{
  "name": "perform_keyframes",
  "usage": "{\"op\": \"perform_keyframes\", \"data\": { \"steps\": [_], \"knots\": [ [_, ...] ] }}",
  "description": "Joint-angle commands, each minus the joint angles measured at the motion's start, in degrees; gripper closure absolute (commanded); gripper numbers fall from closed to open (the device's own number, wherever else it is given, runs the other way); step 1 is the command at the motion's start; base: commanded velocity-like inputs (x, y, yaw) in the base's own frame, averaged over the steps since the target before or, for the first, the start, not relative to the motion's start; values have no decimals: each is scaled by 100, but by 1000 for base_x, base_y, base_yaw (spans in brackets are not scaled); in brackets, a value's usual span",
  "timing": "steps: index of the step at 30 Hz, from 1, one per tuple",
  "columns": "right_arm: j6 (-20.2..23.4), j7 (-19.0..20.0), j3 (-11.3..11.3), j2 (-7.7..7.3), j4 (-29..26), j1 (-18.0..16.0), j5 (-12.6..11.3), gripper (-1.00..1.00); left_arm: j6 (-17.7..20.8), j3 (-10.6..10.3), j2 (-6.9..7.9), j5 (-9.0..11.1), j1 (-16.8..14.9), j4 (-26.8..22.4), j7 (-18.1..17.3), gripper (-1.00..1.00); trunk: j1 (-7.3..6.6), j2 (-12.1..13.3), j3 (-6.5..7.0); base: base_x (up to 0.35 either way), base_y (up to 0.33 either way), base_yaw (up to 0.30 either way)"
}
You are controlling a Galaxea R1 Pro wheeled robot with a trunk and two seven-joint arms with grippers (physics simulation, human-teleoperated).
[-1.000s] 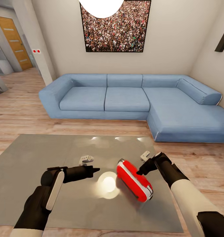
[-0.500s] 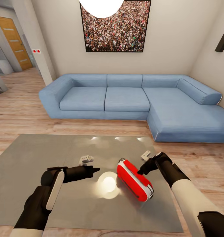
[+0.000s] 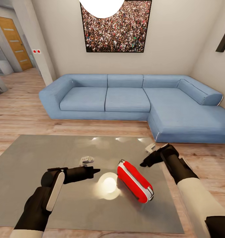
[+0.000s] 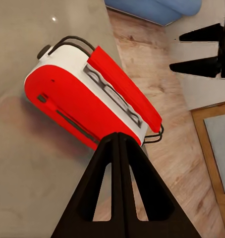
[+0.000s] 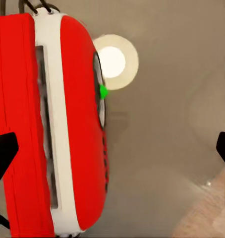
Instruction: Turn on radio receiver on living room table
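The red radio receiver [image 3: 134, 181] with its white trim band lies diagonally on the glossy grey table [image 3: 43, 155], right of centre. A small green light [image 5: 103, 91] glows on its side by the dial. My right gripper [image 3: 143, 163] hovers just beyond the radio's far right side, apart from it and open; its fingertips [image 5: 3, 151] stand wide at the frame edges in the right wrist view. My left gripper [image 3: 96, 171] is shut with nothing in it and points at the radio [image 4: 87, 104] from the left, a short gap away.
A blue L-shaped sofa [image 3: 125, 99] stands beyond the table, under the crowd picture [image 3: 115, 26]. The pendant lamp [image 3: 102, 6] hangs overhead and is mirrored beside the radio. Light wood floor [image 3: 205, 158] lies right of the table edge. A wooden door [image 3: 15, 43] is far left.
My right gripper has drawn back from the radio, up and to the right. The radio and left arm have stayed put.
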Motion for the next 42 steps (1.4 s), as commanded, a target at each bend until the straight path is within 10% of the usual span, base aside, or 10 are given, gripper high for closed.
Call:
{"op": "perform_keyframes", "data": {
  "steps": [1, 13, 42],
  "knots": [
    [103, 119, 0, -89, -170, 0, 3, -100, 0, 0, 3, 0, 0, 0, 0, 100, 0, 0, 0, 0, 0, 0],
    [1410, 1042, 10, -1270, -2503, 490, 13, -100, 6, 14, 68, -7, 0, -239, 6, 100, 0, 0, 0, 0, 0, 0],
    [1453, 1071, 1, -1427, -2809, 844, -38, -100, 51, 9, 209, -51, 0, -264, 18, 100, 0, 0, 0, -71, 0, 0]
  ]
}}
